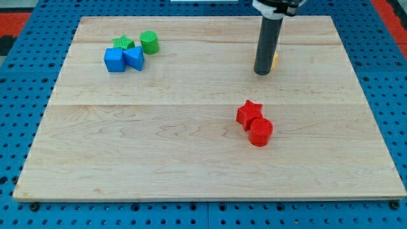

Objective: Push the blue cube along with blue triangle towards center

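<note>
Nearest the view's bottom lies the bare front of the board [191, 172], a pale wooden top resting on a blue pegboard [25, 127] that shows around its edges. Further up, right of the middle, a red cylinder [261, 132] stands touching a red star [249, 113] that sits just above and to its left. Beyond these, toward the view's top right, my tip [262, 72] rests on the wood at the end of the dark rod [267, 44], which rises upright out of the frame's top. A yellow block [275, 60] peeks out from behind the rod on its right side, touching or just beside it; its shape is hidden. The rod carries no gripper, so nothing is clasped or let go; the tip touches none of the blue blocks and stands well apart from them, far across the board to their right. In the view's upper left, the blue cube [114, 60] sits with the blue triangle [134, 57] pressed against its right side, the pair well away from the board's centre. Just behind them, a green star [123, 43] touches the top of the blue pair, and a green cylinder [149, 42] stands just to the star's right, close above the triangle.
</note>
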